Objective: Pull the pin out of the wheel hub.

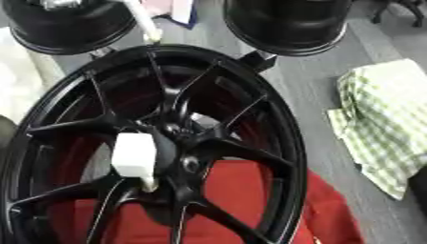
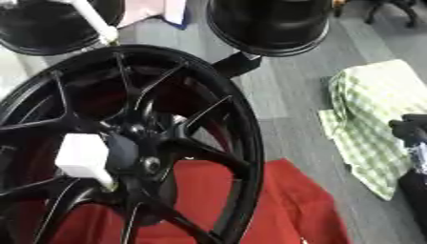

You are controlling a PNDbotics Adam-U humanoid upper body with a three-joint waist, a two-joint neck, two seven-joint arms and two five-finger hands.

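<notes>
Left eye view: I see a black multi-spoke wheel (image 1: 158,143) filling most of the frame, tilted, its rim running from the top centre down the right side. It lies over a red cloth (image 1: 250,200) that shows through the spokes and beyond the lower right of the rim. At the hub (image 1: 179,138), a white block-shaped piece (image 1: 134,155) sits just left of centre, with a short pale stub at its lower end; I take this for the pin's head but cannot tell how it seats in the hub. A green-and-white checked cloth (image 1: 383,124) lies on the grey floor to the right, well apart from the wheel. Two more black wheels (image 1: 288,24) stand at the top edge. I can make out neither hand here; a dark shape at the lower right edge is too cut off to name.

Right eye view: same layout, shifted left. My right hand (image 2: 410,131) shows at the right edge as a dark mass over the checked cloth, well apart from the wheel; I cannot tell whether its fingers are spread or curled. Left hand shows in neither view
</notes>
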